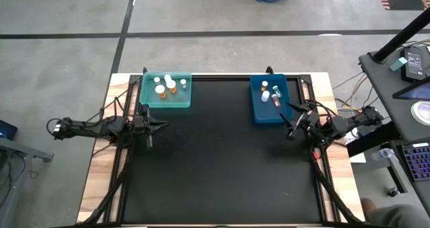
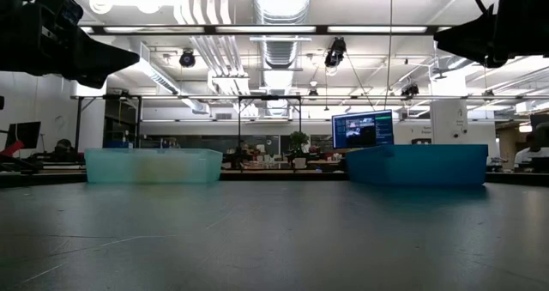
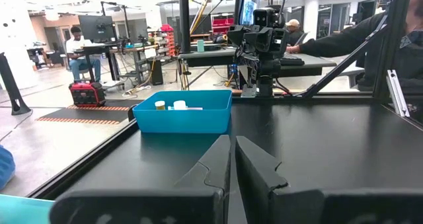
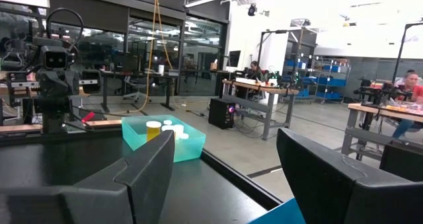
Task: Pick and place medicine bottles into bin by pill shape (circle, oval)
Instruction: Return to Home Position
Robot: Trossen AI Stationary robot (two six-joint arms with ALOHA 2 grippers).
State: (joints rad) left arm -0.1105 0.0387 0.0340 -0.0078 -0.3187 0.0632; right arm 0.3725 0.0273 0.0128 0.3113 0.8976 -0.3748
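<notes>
Right gripper (image 1: 293, 123), fingers spread and empty, hung just beside the blue bin (image 1: 267, 118), left gripper (image 1: 158, 124) pressed together near the light blue bin (image 1: 165, 104), the medicine bottles (image 1: 169, 84) lying inside both bins.

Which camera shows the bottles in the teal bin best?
The high view: it looks straight down into the teal bin, showing its bottles. The low view shows only the bin's wall; the right wrist view, a few tops over the rim; the left wrist view, none.
</notes>
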